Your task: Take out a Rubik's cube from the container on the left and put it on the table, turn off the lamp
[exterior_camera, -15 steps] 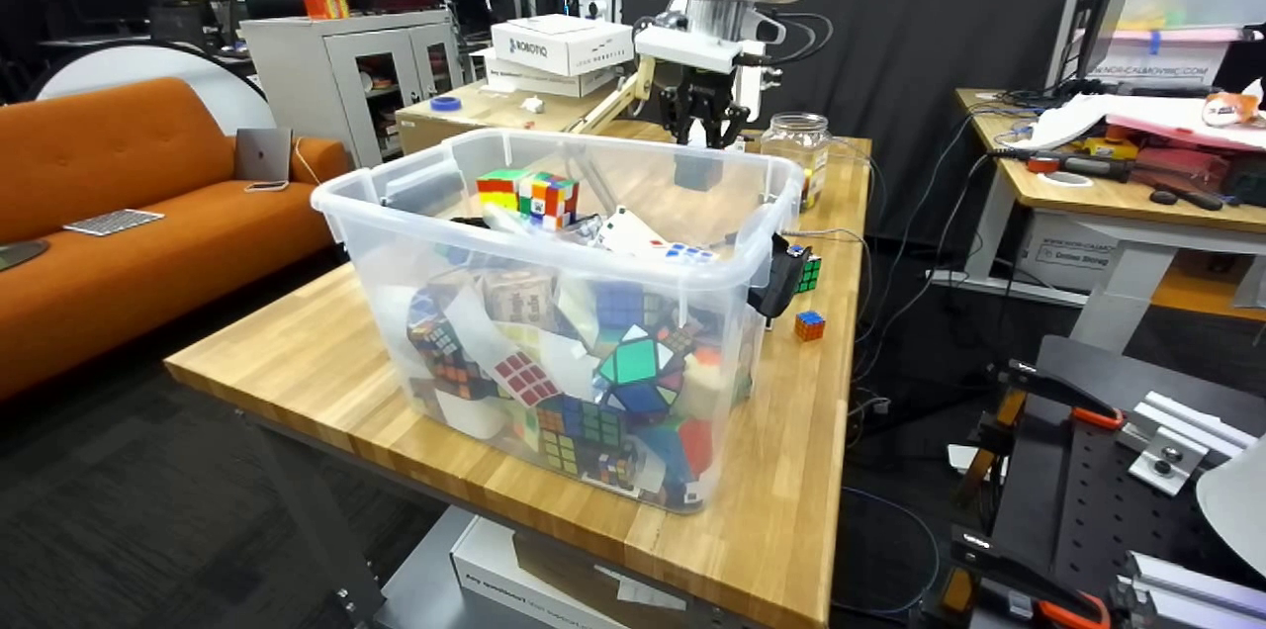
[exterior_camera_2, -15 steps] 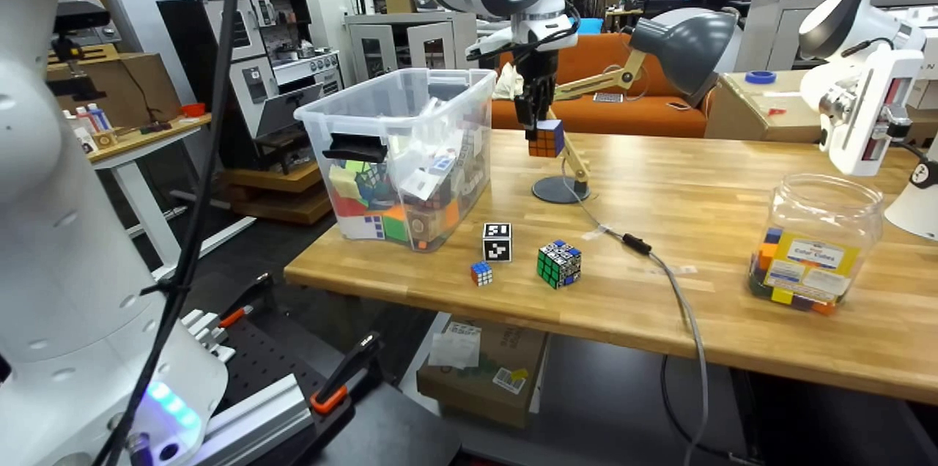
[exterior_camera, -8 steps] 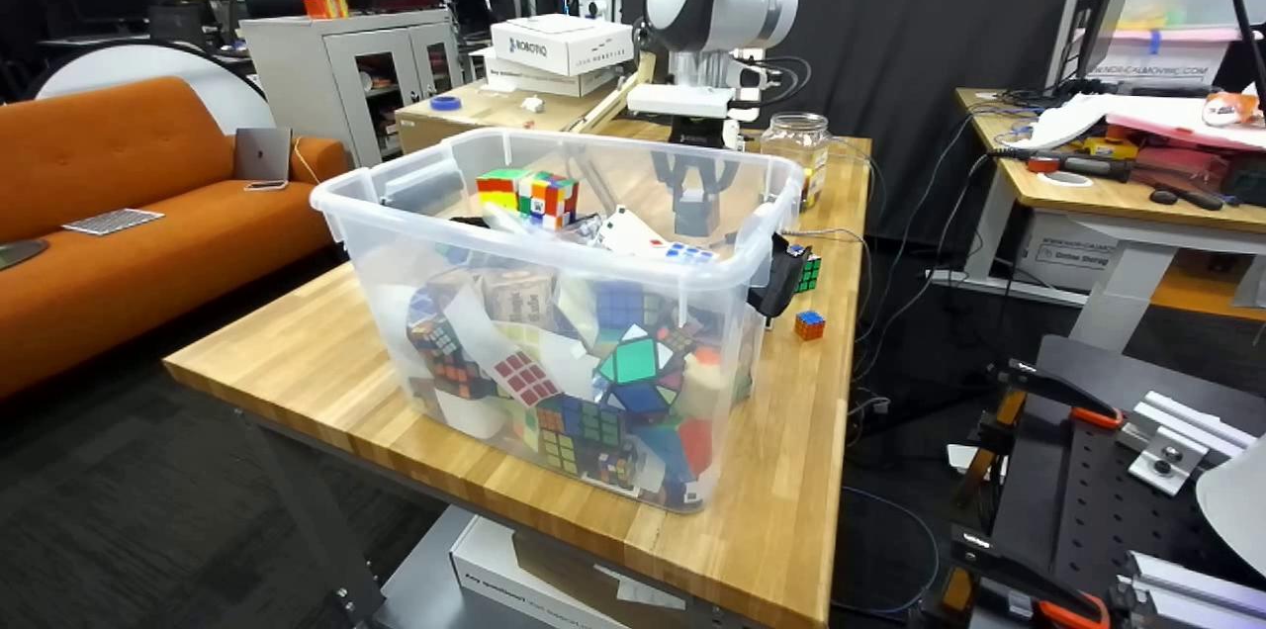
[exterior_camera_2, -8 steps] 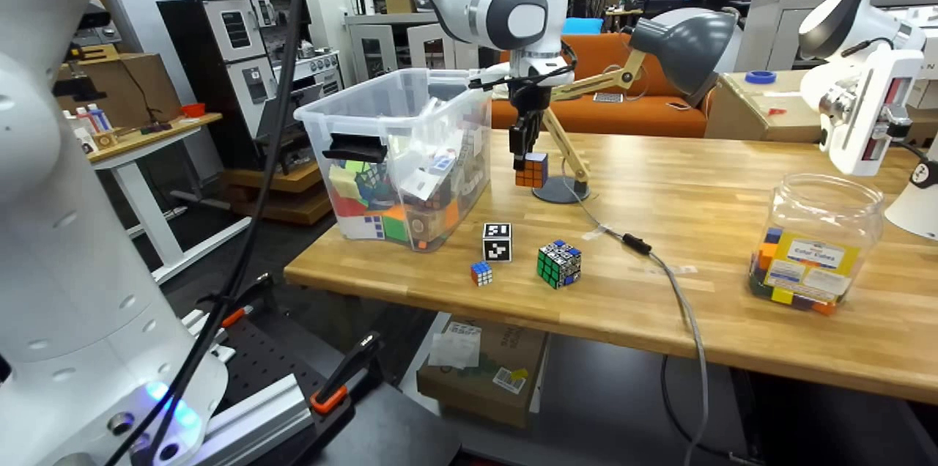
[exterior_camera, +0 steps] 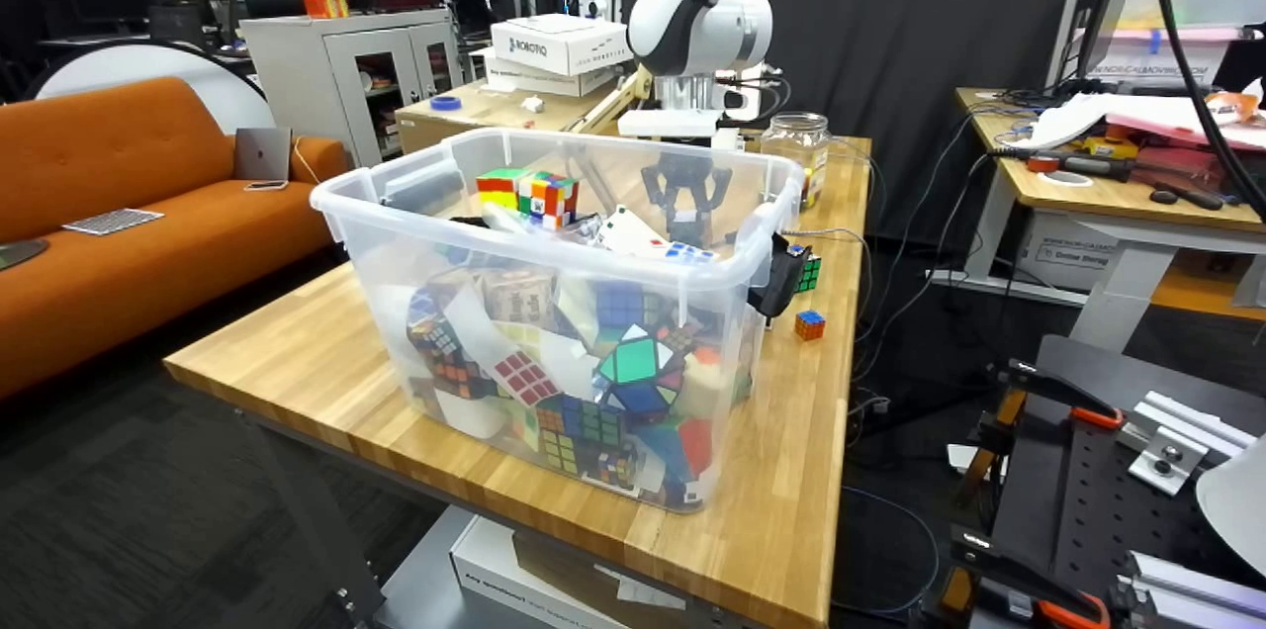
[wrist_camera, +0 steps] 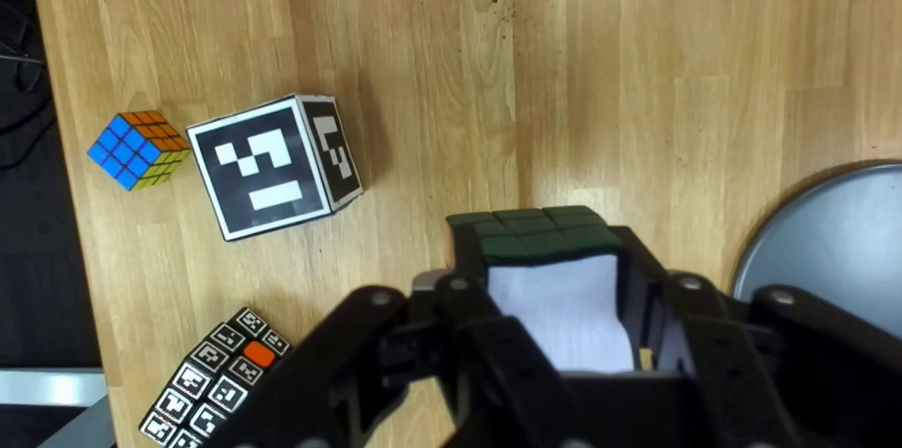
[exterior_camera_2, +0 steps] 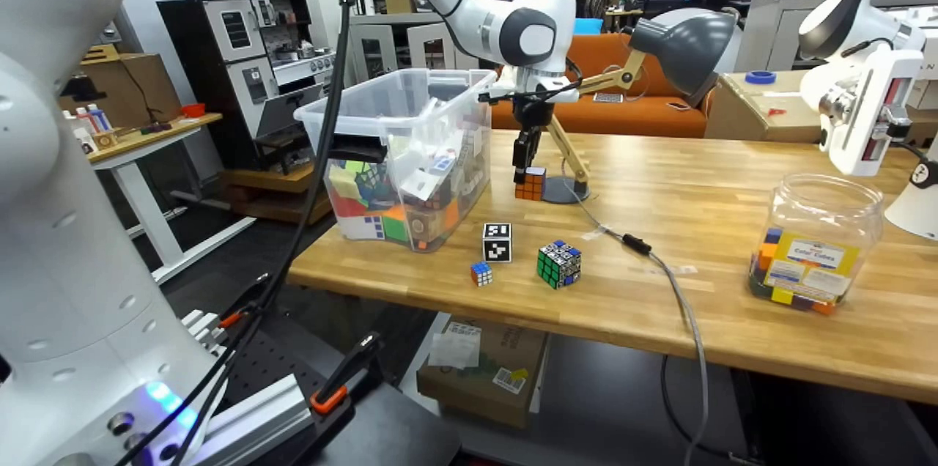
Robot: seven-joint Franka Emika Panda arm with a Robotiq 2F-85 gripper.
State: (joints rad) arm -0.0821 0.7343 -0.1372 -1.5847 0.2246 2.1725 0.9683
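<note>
The light wooden table (exterior_camera_2: 659, 191) bears a translucent plastic container (exterior_camera_2: 385, 125) at left, a grey-shaded lamp (exterior_camera_2: 678, 48) right of it; by the lamp's base, the black gripper (wrist_camera: 550, 258) clasps an orange-faced Rubik's cube (exterior_camera_2: 530, 186), table contact unclear.

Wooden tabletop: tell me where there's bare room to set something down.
Free: bare tabletop between lamp base, cord switch and jar; in an exterior view, also the corner left of the container. Crowded: beside the container, where three loose cubes cluster and the pincer grips an orange-faced cube near the lamp base.
</note>
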